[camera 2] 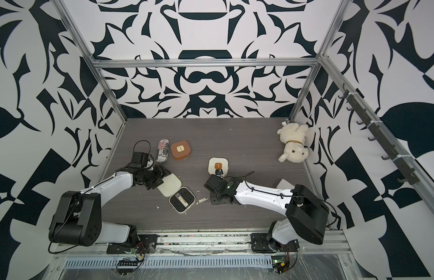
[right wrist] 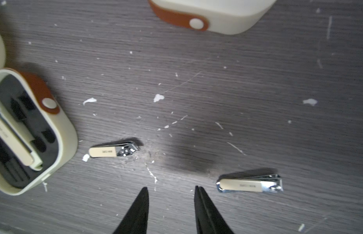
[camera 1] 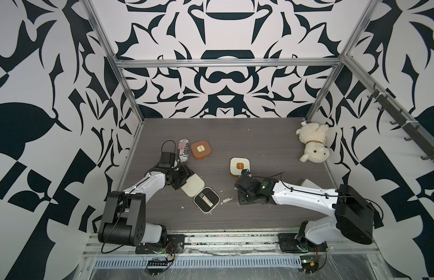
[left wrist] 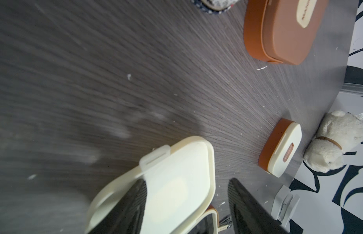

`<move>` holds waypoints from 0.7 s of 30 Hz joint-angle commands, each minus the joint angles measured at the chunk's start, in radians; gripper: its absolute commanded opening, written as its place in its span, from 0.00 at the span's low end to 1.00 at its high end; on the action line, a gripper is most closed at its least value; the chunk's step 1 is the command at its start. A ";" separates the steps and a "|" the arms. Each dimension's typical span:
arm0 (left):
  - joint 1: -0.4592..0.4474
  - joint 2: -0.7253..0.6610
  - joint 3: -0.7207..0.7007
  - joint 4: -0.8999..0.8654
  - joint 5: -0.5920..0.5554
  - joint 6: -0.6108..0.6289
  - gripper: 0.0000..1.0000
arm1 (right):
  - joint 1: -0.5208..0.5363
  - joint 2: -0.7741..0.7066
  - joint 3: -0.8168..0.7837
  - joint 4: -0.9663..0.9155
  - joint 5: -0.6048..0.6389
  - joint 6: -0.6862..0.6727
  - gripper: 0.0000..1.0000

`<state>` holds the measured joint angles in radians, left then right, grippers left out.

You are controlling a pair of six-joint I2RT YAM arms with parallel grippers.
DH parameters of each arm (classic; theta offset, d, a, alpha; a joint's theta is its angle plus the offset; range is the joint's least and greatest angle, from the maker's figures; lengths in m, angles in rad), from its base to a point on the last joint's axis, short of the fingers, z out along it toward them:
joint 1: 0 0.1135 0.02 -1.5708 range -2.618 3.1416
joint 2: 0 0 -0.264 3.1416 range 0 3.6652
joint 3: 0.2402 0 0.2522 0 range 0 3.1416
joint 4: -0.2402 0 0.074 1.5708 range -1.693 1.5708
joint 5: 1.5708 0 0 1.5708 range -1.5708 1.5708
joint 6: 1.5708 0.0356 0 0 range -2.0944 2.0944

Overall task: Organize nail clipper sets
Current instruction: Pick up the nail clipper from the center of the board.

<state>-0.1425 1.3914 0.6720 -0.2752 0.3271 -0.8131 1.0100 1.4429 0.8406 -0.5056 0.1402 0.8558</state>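
Note:
An open cream case lies at the front centre; its black insert (camera 1: 206, 200) holds one cream clipper (right wrist: 14, 137). Its lid (left wrist: 176, 162) lies flat between the open fingers of my left gripper (left wrist: 186, 180); the finger (left wrist: 247, 202) on one side stands clear of the lid. A brown case (camera 1: 201, 150) and a cream case (camera 1: 239, 166) sit shut farther back. Two loose clippers lie on the table, one (right wrist: 113, 151) beside the open case and one (right wrist: 249, 184) next to my right gripper (right wrist: 170, 189). That gripper is open and holds nothing.
A crushed striped can (camera 1: 183, 151) lies left of the brown case, just behind my left wrist. A white plush dog (camera 1: 313, 143) lies in the far right corner. A flat white object (camera 1: 310, 183) shows behind my right arm. White scraps dot the table.

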 commanded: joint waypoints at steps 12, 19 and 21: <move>-0.003 -0.019 0.014 -0.070 -0.033 0.022 0.68 | 0.047 0.139 0.057 0.155 -0.076 0.082 0.30; -0.004 -0.005 0.018 -0.059 -0.030 0.020 0.67 | 0.048 0.172 0.069 0.174 -0.093 0.084 0.31; -0.003 -0.008 0.018 -0.061 -0.030 0.020 0.67 | 0.047 0.180 0.075 0.174 -0.089 0.081 0.32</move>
<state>-0.1444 1.3788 0.6838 -0.3260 0.3023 -0.8101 1.0538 1.6260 0.8761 -0.3439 0.0494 0.9253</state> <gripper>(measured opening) 0.668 0.315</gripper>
